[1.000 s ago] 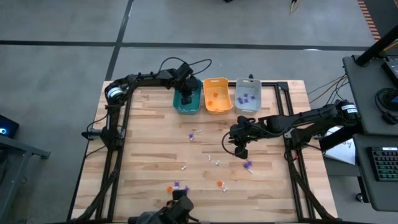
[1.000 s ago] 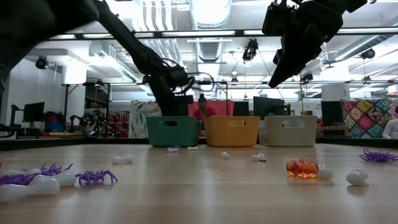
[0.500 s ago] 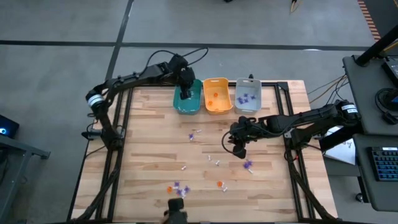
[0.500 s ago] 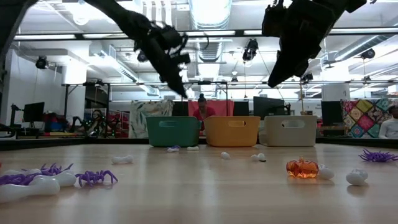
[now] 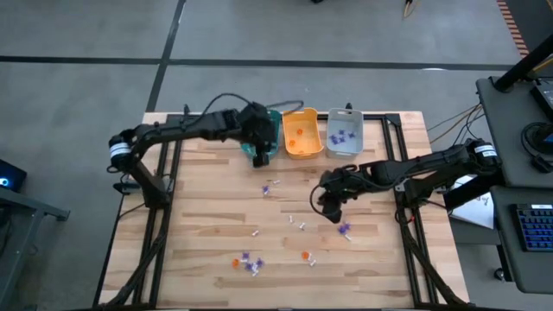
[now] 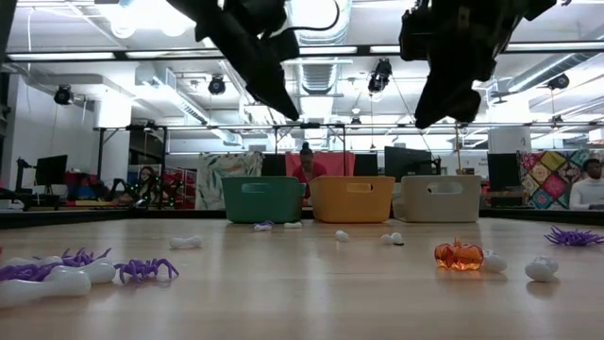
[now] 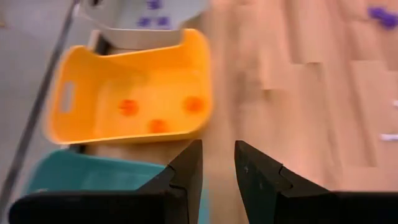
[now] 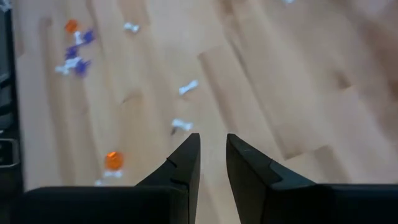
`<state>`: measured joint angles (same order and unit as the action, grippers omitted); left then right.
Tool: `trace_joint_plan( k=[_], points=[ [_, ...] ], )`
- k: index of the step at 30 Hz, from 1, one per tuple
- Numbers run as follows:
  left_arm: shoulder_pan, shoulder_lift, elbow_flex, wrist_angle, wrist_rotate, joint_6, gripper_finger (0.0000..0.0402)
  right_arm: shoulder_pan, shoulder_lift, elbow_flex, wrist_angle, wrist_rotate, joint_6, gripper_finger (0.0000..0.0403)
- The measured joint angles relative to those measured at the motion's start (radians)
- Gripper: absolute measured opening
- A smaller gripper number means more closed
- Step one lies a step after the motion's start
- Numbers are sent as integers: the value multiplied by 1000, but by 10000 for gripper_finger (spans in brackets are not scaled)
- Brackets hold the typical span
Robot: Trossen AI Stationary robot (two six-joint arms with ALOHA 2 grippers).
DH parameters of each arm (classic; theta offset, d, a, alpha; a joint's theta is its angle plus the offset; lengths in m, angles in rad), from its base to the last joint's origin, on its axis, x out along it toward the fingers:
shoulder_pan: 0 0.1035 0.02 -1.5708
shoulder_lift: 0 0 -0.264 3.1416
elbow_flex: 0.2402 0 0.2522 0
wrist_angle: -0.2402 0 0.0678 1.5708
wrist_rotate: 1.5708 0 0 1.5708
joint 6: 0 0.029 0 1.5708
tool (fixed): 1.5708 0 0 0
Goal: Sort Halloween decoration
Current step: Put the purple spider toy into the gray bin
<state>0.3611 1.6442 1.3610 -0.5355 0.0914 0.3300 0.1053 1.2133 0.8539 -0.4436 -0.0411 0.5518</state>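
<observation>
Halloween trinkets (image 5: 301, 226) lie scattered across the table (image 5: 199, 216); left gripper (image 5: 261, 154) hovers by the teal bin (image 5: 273, 121), right gripper (image 5: 332, 210) mid-table, both with jaws narrowly parted, empty.

Even, bright overhead light on the table (image 5: 207, 216), shadows faint. Low view: ceiling lamps (image 6: 319, 17) glare white, arms read as silhouettes. Left wrist view soft with motion blur past the fingers (image 7: 186, 165) (orange bin (image 7: 134, 87) smeared). Right wrist view blurred too, trinkets (image 8: 76, 56) beyond the fingertips fuzzy.

teal bin (image 5: 270, 131), orange bin (image 5: 301, 132), grey bin (image 5: 344, 131), purple spider (image 6: 145, 270)
</observation>
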Motion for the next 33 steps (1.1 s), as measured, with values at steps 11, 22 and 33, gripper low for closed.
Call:
trace_joint_plan(
  k=[11,22,33],
  points=[
    [-186,-172,-262,208,-91,-176,76,86,0,0,-128,-81,164,68],
    [-370,-349,-532,549,-191,-372,76,157,0,-5,-461,-90,449,68],
    [-431,-343,-607,717,-225,-422,76,284,79,-10,-482,-73,466,68]
  ],
)
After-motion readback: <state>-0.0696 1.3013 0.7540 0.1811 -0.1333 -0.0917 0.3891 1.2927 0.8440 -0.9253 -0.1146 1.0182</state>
